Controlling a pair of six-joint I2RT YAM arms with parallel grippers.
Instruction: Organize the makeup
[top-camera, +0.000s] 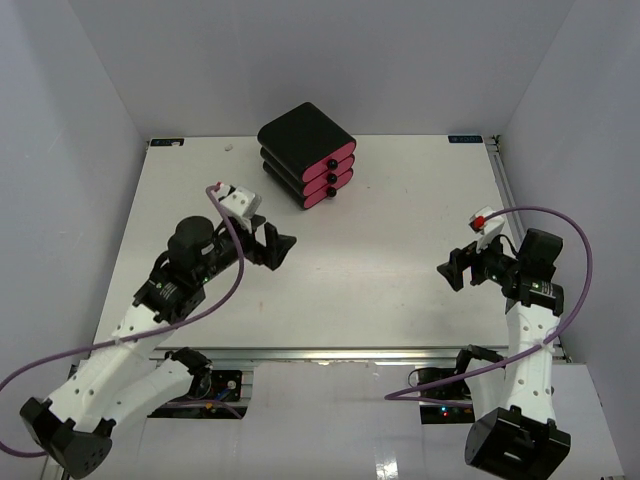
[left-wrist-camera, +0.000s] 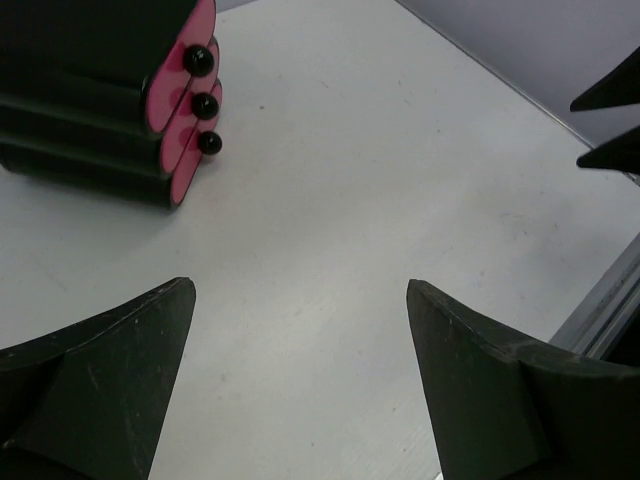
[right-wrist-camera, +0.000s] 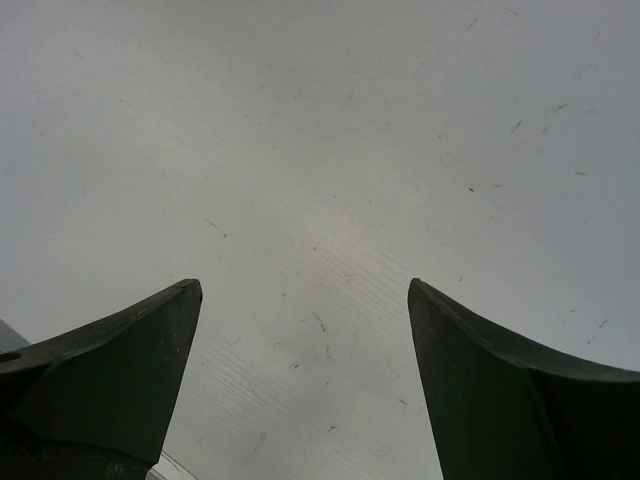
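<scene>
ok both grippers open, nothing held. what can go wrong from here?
1. No makeup shows in any view. The black box has its three pink drawers looking shut, so a search may stall.
2. The drawer knobs are small and round. The left gripper could slip off one.
3. The box stands free on the table. A pull on a knob might drag it instead of opening a drawer.

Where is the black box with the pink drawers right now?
In the top view the black box stands near the table's far edge, just left of centre, beyond the left claw; the left wrist view shows it upper left.
</scene>
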